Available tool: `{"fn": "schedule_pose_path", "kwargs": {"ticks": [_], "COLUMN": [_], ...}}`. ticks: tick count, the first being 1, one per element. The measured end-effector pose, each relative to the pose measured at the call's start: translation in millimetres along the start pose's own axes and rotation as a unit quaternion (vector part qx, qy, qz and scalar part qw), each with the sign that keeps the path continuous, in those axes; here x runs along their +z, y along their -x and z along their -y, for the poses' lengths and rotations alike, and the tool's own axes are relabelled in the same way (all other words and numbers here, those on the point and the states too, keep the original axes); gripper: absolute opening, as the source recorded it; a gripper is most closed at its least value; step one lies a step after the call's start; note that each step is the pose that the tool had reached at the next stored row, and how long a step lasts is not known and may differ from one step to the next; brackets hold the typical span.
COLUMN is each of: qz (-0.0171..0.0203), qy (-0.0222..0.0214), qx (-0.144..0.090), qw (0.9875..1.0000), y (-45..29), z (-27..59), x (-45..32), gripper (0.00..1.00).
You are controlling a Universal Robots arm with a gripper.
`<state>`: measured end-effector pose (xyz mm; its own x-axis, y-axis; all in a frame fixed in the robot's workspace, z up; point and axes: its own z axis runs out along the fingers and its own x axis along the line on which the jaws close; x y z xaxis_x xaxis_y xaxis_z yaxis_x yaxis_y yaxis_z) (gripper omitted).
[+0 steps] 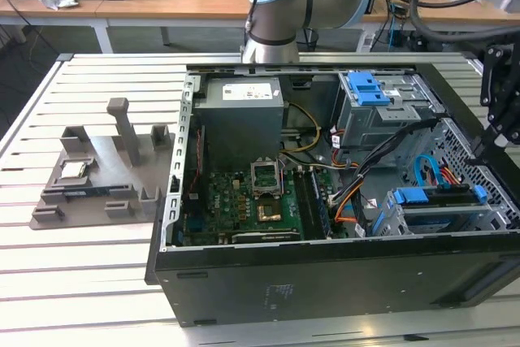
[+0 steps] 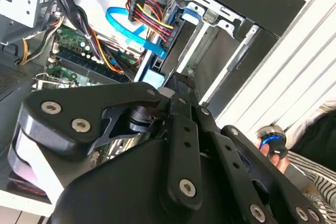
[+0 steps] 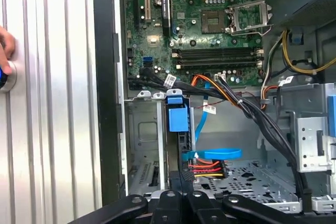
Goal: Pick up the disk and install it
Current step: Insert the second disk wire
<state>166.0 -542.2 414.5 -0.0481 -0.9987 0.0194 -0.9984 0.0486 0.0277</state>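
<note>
The disk [image 1: 439, 197], edged by its blue plastic frame, sits in the lower drive cage at the exterior view's right end of the open computer case [image 1: 244, 282]. In the first wrist view the disk [image 3: 176, 118] stands edge-on in that cage, with a blue data cable [image 3: 212, 154] and a coloured power plug beside it. My gripper [image 1: 492, 137] hangs just above and to the right of the cage, apart from the disk. Its black linkage [image 3: 184, 204] shows in both wrist views, with the fingertips showing close together.
A second cage holding a blue bracket [image 1: 366, 87] stands at the case's back right. The motherboard [image 1: 244, 201] and cable bundles lie in the middle. A grey fixture [image 1: 97, 176] with a small chip lies left of the case. A person's hand [image 2: 275, 150] rests on a blue-lit button.
</note>
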Motion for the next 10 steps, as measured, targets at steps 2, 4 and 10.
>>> {"fn": "schedule_pose_path", "kwargs": {"ticks": [2, 4, 10], "qz": [0.0002, 0.0001, 0.0001], "qy": [0.0000, 0.0000, 0.0000], "qx": [0.000, 0.000, 0.000], "qw": [1.0000, 1.0000, 1.0000], "y": [0.1, 0.0, 0.0], "z": [0.0, 0.0, 0.0], "x": [-0.7, -0.8, -0.9], "gripper": [0.11, 0.11, 0.11]}}
